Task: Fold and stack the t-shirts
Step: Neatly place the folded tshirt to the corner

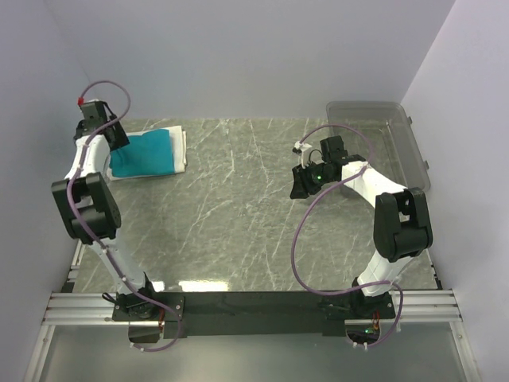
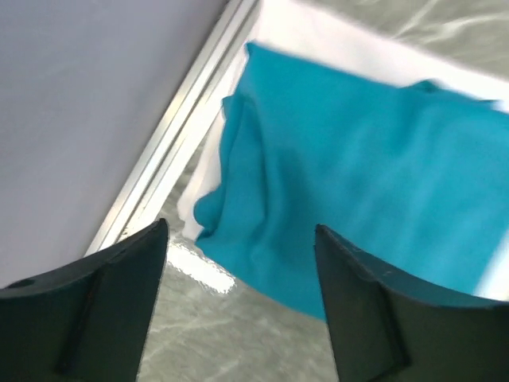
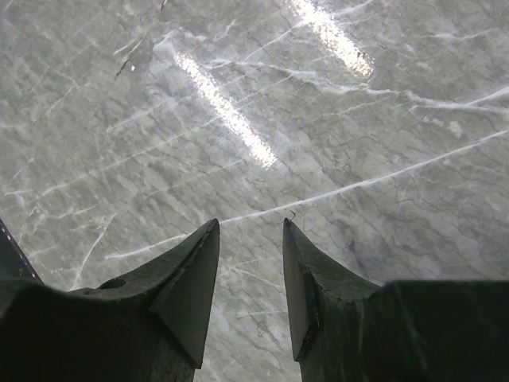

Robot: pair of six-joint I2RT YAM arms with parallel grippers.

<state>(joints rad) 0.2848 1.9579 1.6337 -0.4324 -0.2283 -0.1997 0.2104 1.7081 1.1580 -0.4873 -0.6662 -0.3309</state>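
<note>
**A:** How do the left jaws stand?

**B:** Wide apart, with nothing between them. The wrist view looks through the gap at a rumpled edge of the teal t-shirt (image 2: 358, 175). I cannot tell whether they touch the cloth.

**A:** And the right jaws?

**B:** Only a narrow gap, and nothing in it. They point down at the bare grey marbled surface (image 3: 238, 103).

**A:** Where is the shirt?

**B:** In the far left corner of the surface, folded into a rough rectangle. It lies on top of the white folded piece (image 1: 181, 146), which shows along the teal's far and right sides. The teal's left edge is bunched into loose folds and its right part lies flatter.

**A:** What is around it?

**B:** A metal rail (image 2: 171, 159) runs just beside the stack, with the pale wall (image 2: 79, 95) behind that.

**A:** And on the right arm's side?

**B:** From above, its jaws hang right of the middle, well apart from the shirts. The clear bin (image 1: 398, 119) sits in the far right corner, near that arm.
</note>
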